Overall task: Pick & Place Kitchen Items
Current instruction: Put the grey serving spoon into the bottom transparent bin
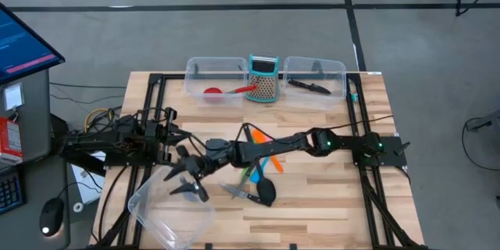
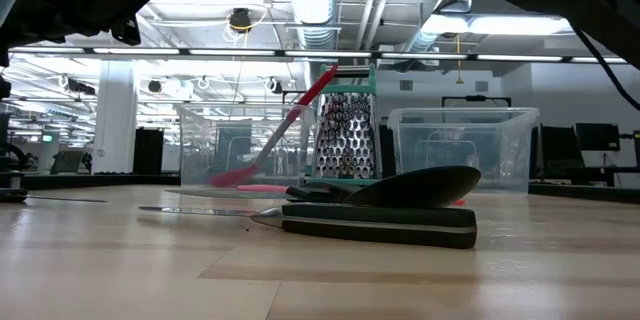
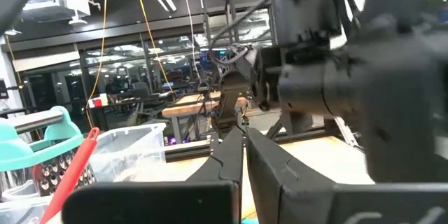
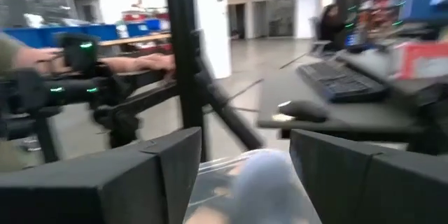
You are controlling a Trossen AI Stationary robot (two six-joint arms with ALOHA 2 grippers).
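Reaching across the table, the right gripper hangs with fingers spread, empty, over the rim of the near clear tub. Beside it, away from that tub, lie a black-handled knife and black spoon. The left gripper waits closed nearby.

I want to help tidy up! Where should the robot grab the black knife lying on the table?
Probably by the black handle, coming straight down from above. The knife lies flat on the wooden table, so only its top is free. The handle is thicker than the thin blade, which gives the fingers more to pinch. A black spoon lies close by the handle end, so the fingers should straddle the handle crosswise.
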